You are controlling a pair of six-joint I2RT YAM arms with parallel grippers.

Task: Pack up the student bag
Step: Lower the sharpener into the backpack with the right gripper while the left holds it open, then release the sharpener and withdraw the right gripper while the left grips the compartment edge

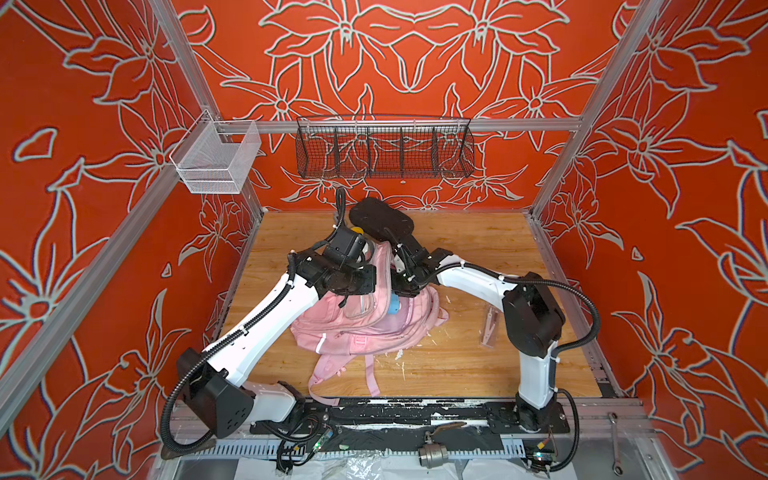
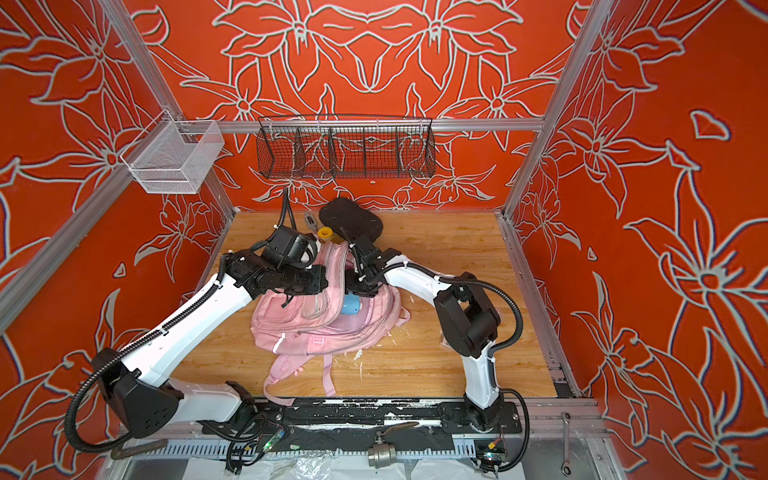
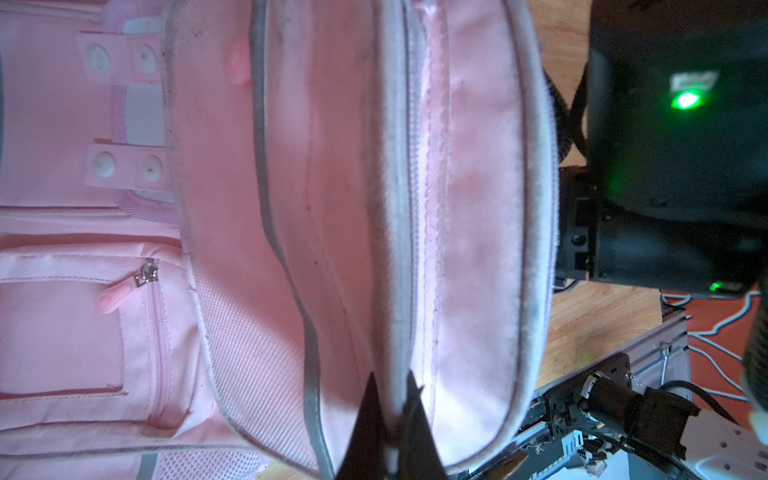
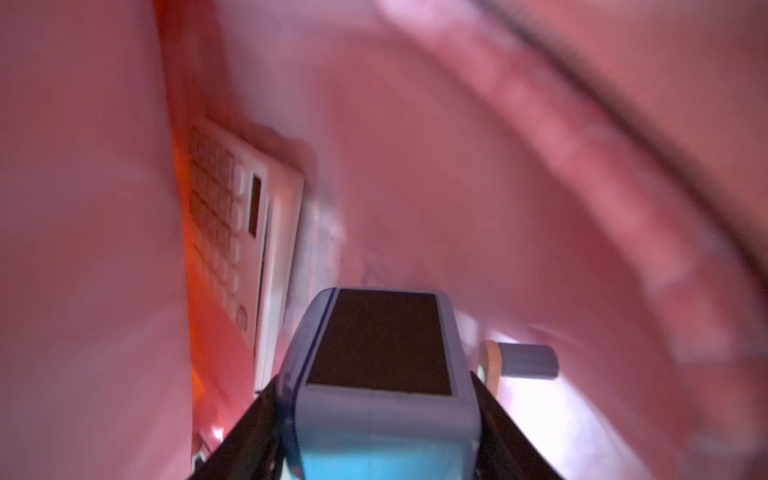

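Closest to my right wrist camera, my right end effector [image 4: 372, 380] has its two black fingers pressed against the sides of a blue plastic box [image 4: 382, 415]. The box has a dark rectangular panel and a grey crank knob, and I hold it inside the large pale pink fabric student bag [image 4: 519, 187]. Just beyond the box, a white calculator [image 4: 245, 232] stands on edge against the pink lining, though that part of the view is blurred.

My left end effector [image 3: 390, 386] is pinched tight on the grey zip edge at the bag's mouth, holding that edge raised.

Both top views show the student bag [image 1: 361, 324] lying in the middle of the wooden desk [image 1: 478, 257]. Its shoulder straps trail toward my bases, and the blue box shows in its opening. Behind it, near the back wall, a black oval hard case [image 1: 380, 220] lies with a small yellow round thing [image 2: 324, 232] just beside it. To the bag's right, apart from it, lies a clear plastic packet [image 1: 490, 328]. A black wire basket [image 1: 384, 149] and a white mesh basket [image 1: 216, 160] hang above.
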